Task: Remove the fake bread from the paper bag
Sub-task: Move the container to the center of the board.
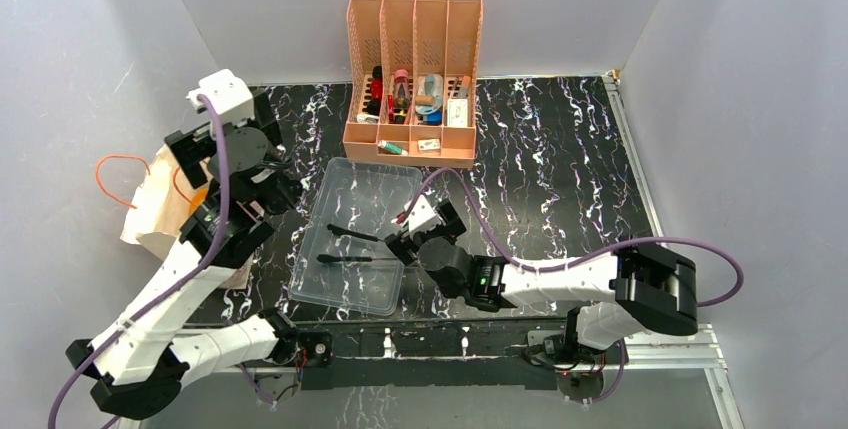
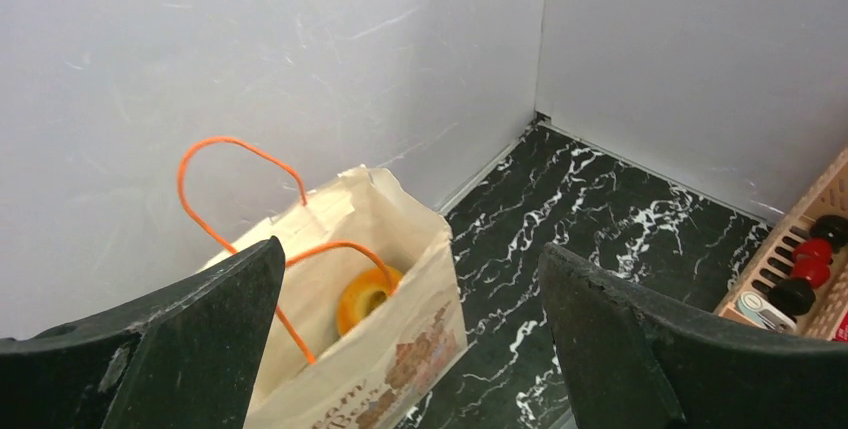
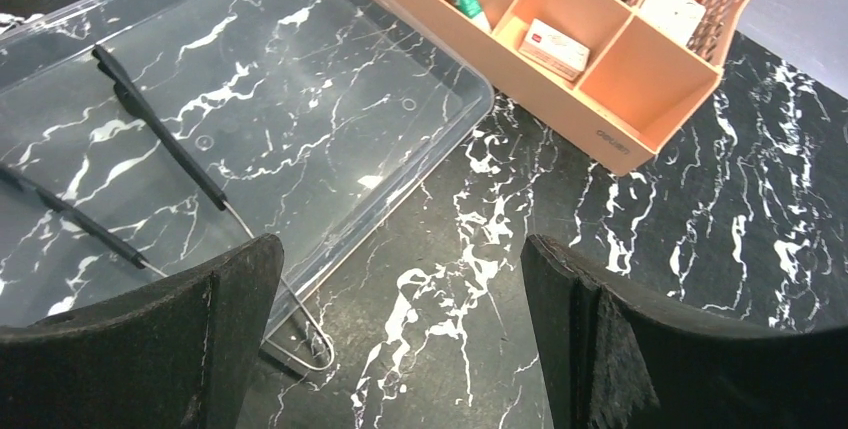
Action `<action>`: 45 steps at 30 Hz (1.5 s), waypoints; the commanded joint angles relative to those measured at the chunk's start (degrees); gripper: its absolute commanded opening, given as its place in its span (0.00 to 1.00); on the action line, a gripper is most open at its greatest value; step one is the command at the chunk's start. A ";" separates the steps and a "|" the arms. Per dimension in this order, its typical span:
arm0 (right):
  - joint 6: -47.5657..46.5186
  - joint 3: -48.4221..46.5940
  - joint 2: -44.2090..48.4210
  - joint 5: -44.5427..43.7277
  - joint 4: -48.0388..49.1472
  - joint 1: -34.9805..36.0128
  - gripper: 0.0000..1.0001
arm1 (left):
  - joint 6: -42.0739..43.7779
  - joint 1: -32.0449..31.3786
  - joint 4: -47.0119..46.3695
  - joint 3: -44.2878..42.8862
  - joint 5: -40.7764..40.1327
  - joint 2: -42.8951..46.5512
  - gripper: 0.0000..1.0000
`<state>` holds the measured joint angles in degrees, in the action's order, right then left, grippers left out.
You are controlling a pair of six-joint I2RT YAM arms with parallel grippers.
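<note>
The cream paper bag (image 1: 158, 201) with orange cord handles stands open by the left wall. In the left wrist view, the paper bag (image 2: 405, 344) shows its brown print, and one golden-brown ring of fake bread (image 2: 364, 295) lies inside. No other bread shows. My left gripper (image 1: 229, 137) (image 2: 412, 254) hangs open above the bag's mouth, apart from it, with nothing between its fingers. My right gripper (image 1: 422, 232) (image 3: 400, 249) is open and empty, low over the marble table just right of the clear tray.
A clear plastic tray (image 1: 380, 163) (image 3: 300, 79) lies mid-table holding a pair of black-handled wire tongs (image 3: 160, 129); one wire loop (image 3: 300, 334) pokes over its edge. An orange desk organizer (image 1: 412, 139) (image 3: 600, 89) stands at the back. Grey walls enclose left, back and right.
</note>
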<state>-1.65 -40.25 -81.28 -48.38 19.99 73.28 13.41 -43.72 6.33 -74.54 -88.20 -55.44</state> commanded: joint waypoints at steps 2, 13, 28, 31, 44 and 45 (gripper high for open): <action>-1.37 -0.45 -2.71 1.74 3.84 0.20 0.90 | -0.70 1.84 5.62 -5.14 -7.24 3.24 0.98; 26.28 -19.33 -17.60 -9.15 -16.92 -5.60 0.78 | -3.00 2.86 11.35 -8.32 -7.25 3.53 0.98; 42.01 -31.25 -31.71 0.15 -29.23 -14.67 0.71 | -6.15 2.82 15.64 -6.67 -5.83 7.31 0.98; 42.46 -31.48 -33.25 2.62 -27.69 -15.55 0.68 | -6.37 2.88 15.60 -5.88 -5.05 7.81 0.98; 47.05 -31.03 -35.91 9.55 -27.96 -17.20 0.24 | -4.93 2.88 13.20 -5.54 -1.69 8.41 0.98; 47.49 -30.64 -35.82 9.77 -28.18 -17.39 0.21 | -4.87 2.86 13.12 -5.46 -1.52 8.52 0.98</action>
<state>42.87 -70.85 -116.33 -42.04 -7.66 56.66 6.92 -41.04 20.69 -80.34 -89.14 -47.42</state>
